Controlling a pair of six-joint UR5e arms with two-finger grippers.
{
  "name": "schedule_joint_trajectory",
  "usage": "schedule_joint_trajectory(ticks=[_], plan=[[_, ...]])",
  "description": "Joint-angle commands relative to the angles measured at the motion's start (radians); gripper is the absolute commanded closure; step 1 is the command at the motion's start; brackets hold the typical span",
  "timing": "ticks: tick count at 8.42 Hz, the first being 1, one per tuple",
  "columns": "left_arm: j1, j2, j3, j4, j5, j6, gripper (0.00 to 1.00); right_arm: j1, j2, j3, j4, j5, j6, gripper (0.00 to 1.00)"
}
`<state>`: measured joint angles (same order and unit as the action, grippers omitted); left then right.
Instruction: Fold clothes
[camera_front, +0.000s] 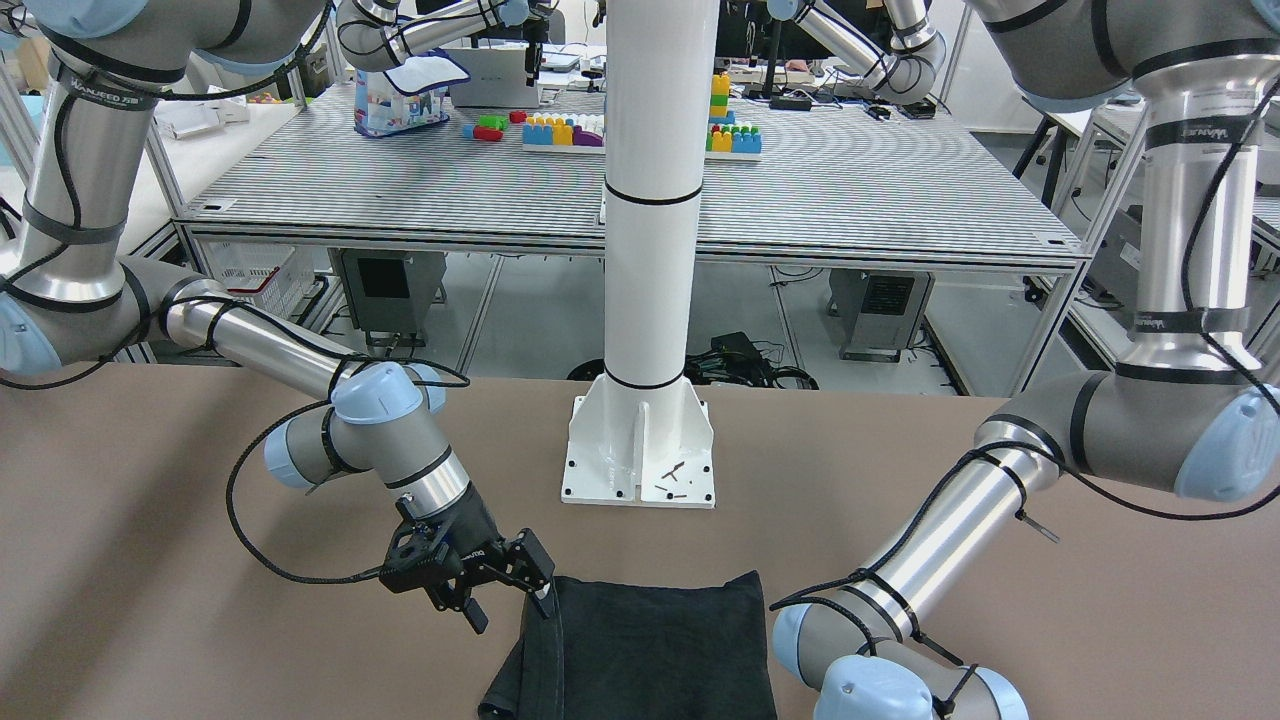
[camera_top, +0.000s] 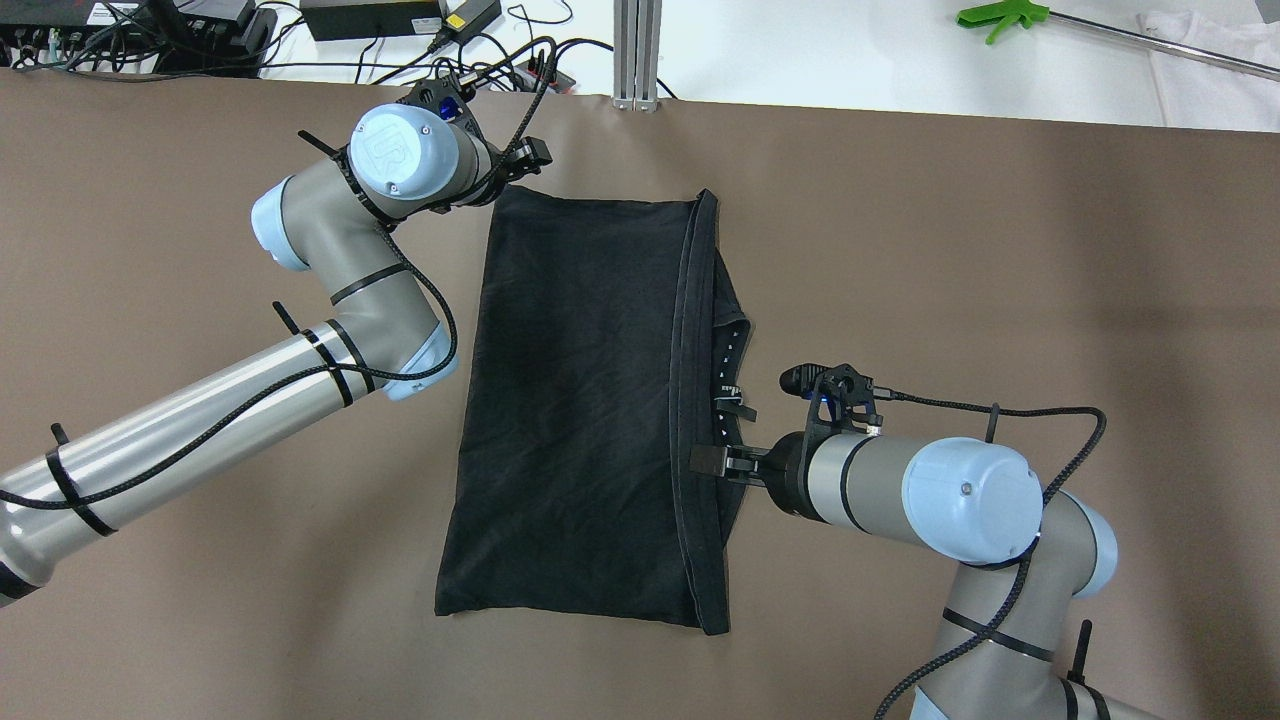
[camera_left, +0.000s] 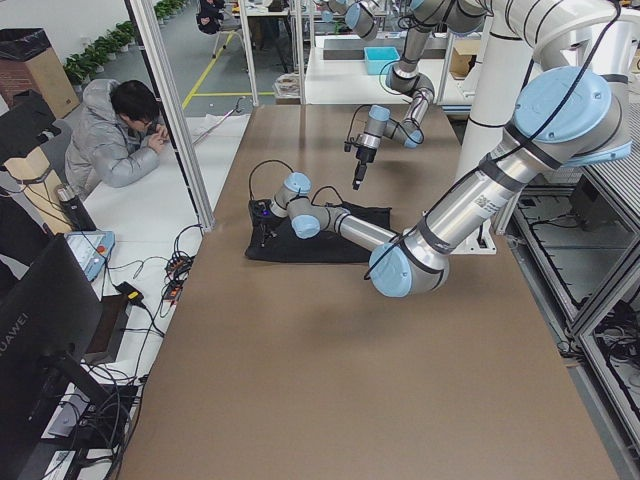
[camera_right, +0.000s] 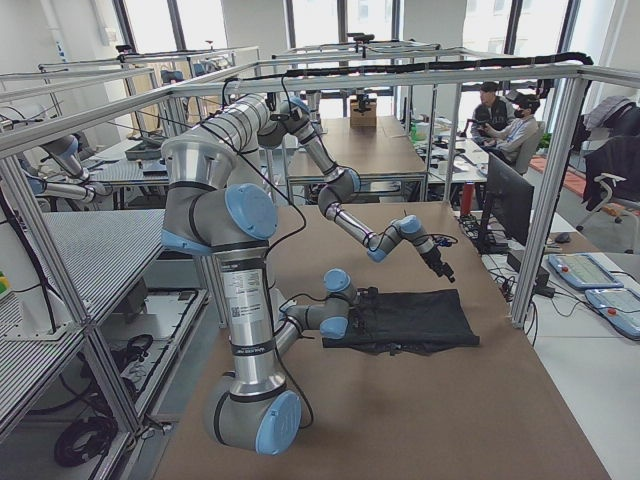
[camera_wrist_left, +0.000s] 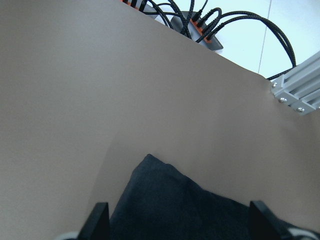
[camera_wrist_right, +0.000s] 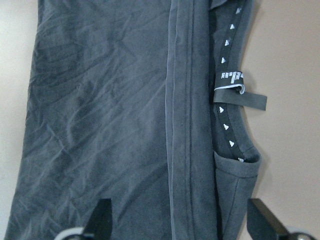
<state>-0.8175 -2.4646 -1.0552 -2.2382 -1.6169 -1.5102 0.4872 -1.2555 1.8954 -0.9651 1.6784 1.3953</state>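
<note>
Right gripper (camera_top: 722, 436) over edge of clothes (camera_top: 580, 400)

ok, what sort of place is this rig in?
Likely a robotics lab or data-collection floor: a neighbouring aluminium-frame table carrying toy blocks, another robot arm beyond it, and a seated operator alongside.

With the overhead view as dial and the cloth (camera_top: 580, 400) at its centre: bare table (camera_top: 1000, 250) lies open from 1 to 3 o'clock and at 7. The left arm (camera_top: 300, 370) bars 9 to 11, the right arm (camera_top: 920, 490) 4 to 5. At 12, cables (camera_top: 520, 75) and a post (camera_top: 637, 50) line the table edge; the pillar's base plate (camera_front: 640, 450) stands at 6.
</note>
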Motion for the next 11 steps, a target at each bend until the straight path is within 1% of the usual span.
schedule_joint_trajectory(ticks=[1, 2, 3, 4, 5, 6, 7, 8, 11], plan=[[-0.009, 0.001, -0.005, -0.003, -0.006, 0.002, 0.00, -0.013, 0.025, 0.008, -0.128, -0.045, -0.152, 0.06], [-0.009, 0.001, -0.005, -0.003, -0.008, 0.004, 0.00, -0.028, 0.027, 0.010, -0.182, -0.055, -0.215, 0.06], [-0.009, 0.001, -0.006, -0.004, -0.008, 0.004, 0.00, -0.053, 0.051, 0.007, -0.264, -0.083, -0.289, 0.06], [-0.009, 0.001, -0.006, -0.004, -0.008, 0.004, 0.00, -0.088, 0.091, 0.004, -0.356, -0.126, -0.306, 0.06], [-0.008, 0.001, -0.008, -0.004, -0.008, 0.004, 0.00, -0.104, 0.120, 0.004, -0.415, -0.135, -0.306, 0.06], [-0.008, 0.001, -0.008, -0.006, -0.008, 0.004, 0.00, -0.137, 0.120, 0.001, -0.423, -0.153, -0.303, 0.06], [-0.008, 0.001, -0.008, -0.006, -0.008, 0.004, 0.00, -0.172, 0.117, -0.012, -0.425, -0.213, -0.305, 0.06], [-0.009, -0.001, -0.008, -0.008, -0.008, 0.004, 0.00, -0.191, 0.116, -0.027, -0.425, -0.232, -0.305, 0.06], [-0.009, -0.001, -0.008, -0.009, -0.009, 0.004, 0.00, -0.209, 0.119, -0.056, -0.425, -0.246, -0.289, 0.06]])
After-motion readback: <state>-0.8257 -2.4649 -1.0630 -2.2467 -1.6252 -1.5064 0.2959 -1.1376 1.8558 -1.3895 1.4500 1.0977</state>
